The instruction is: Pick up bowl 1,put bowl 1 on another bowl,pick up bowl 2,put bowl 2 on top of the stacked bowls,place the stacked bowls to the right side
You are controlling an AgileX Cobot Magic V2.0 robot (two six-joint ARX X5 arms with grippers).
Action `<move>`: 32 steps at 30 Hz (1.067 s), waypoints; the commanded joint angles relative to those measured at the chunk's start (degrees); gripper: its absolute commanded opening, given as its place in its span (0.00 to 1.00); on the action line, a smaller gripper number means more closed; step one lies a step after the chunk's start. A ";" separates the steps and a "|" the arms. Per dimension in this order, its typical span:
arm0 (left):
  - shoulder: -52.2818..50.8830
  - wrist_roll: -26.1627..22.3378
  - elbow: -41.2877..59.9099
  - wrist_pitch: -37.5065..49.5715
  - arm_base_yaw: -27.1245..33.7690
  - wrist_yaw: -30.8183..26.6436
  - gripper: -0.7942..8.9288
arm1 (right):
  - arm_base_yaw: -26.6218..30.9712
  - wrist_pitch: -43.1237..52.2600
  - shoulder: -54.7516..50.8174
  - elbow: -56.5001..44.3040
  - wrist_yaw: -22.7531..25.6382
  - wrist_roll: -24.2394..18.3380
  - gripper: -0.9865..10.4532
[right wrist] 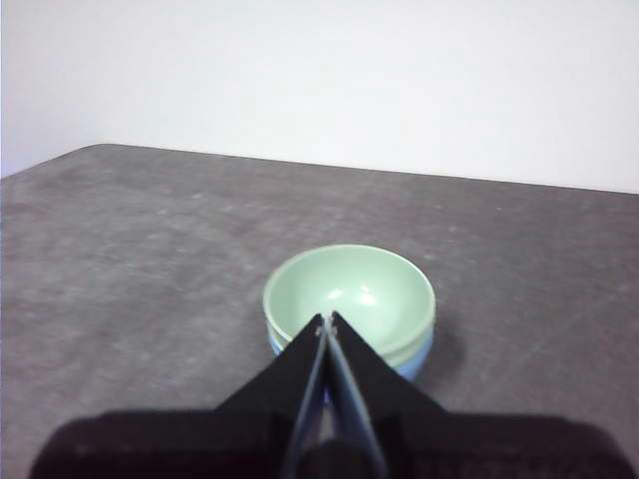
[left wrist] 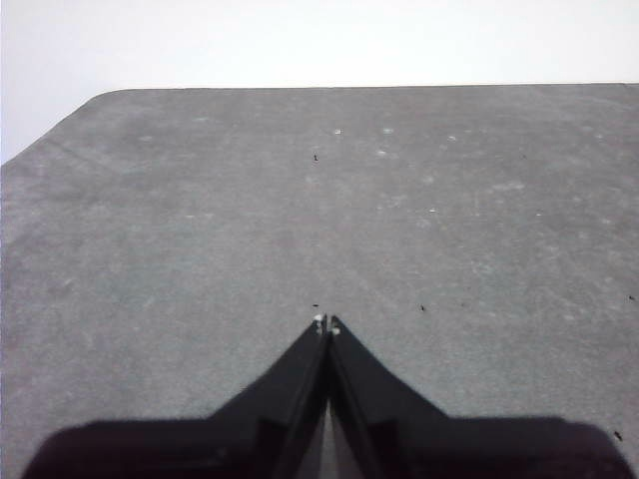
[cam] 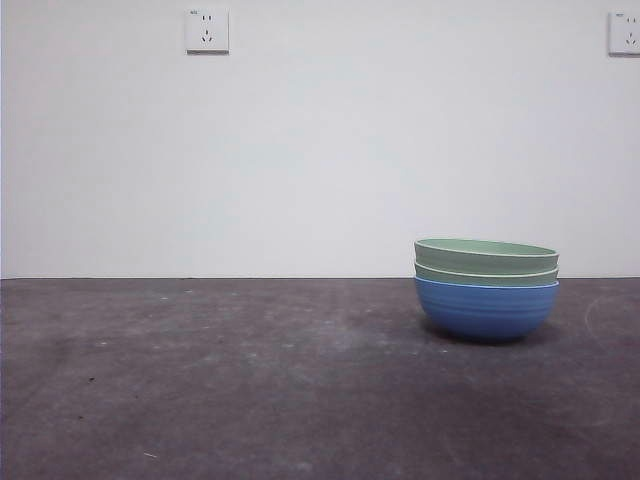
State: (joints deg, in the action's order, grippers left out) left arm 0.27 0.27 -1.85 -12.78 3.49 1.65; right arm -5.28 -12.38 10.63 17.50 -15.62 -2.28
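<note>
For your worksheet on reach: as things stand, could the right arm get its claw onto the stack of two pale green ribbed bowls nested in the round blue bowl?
Probably yes. The right claw hangs shut back from the stack of bowls, with nothing between them.

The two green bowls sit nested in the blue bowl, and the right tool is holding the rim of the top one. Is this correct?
Not quite. The green bowls do sit nested in the blue bowl, but the right tool is shut on nothing, back from the stack; the right wrist view shows this.
</note>
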 commanded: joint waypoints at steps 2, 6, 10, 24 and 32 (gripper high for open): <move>-0.15 0.39 0.74 -0.15 0.26 -0.07 0.08 | 0.04 0.81 -5.18 -6.78 3.13 1.86 0.09; -0.15 0.39 0.74 -0.15 0.26 -0.07 0.08 | 0.04 0.83 -9.64 -11.91 5.66 4.26 0.09; -0.15 0.39 0.74 -0.15 0.26 -0.07 0.08 | 0.02 0.81 -10.58 -15.08 5.51 5.84 0.09; -0.15 0.39 0.74 -0.15 0.26 -0.07 0.08 | 0.02 1.44 -10.58 -16.70 5.64 12.90 0.09; -0.15 0.39 0.74 -0.15 0.26 -0.07 0.08 | 0.02 1.44 -10.56 -16.70 5.53 12.90 0.09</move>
State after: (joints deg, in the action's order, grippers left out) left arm 0.27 0.27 -1.85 -12.78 3.49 1.65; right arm -5.28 -11.05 0.23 1.67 -10.26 9.93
